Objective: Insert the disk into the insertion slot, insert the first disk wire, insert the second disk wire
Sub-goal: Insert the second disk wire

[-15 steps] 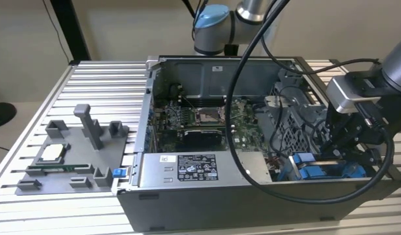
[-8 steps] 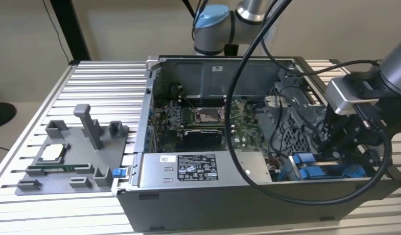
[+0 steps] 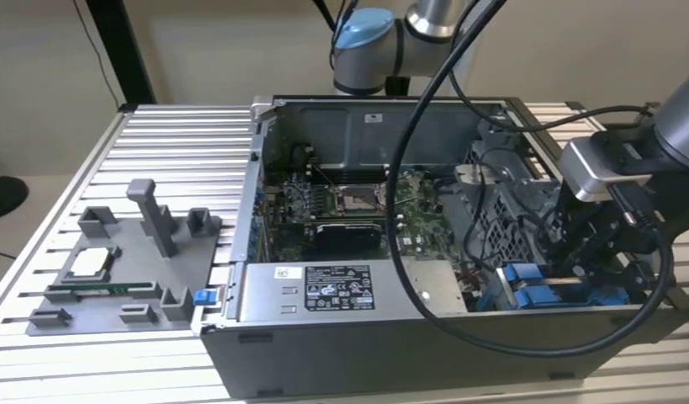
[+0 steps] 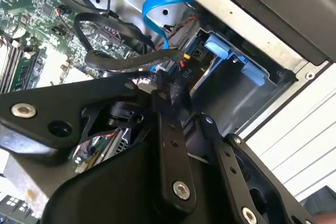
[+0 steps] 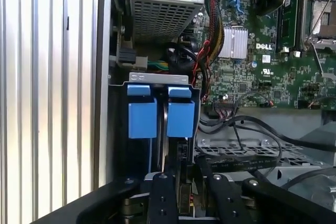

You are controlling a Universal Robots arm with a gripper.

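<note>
The pincer (image 4: 173,90) is open and empty, just beside the insertion slot (image 5: 160,111) at the open computer case's (image 3: 356,345) corner, where blue tabs are showing.

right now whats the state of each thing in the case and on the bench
computer case: side open, interior exposed
gripper: down inside the case at the insertion slot, fingers open and empty
blue tabs: upright, side by side in the slot
processor socket: empty
grey fixture tray: on the bench beside the case
</note>
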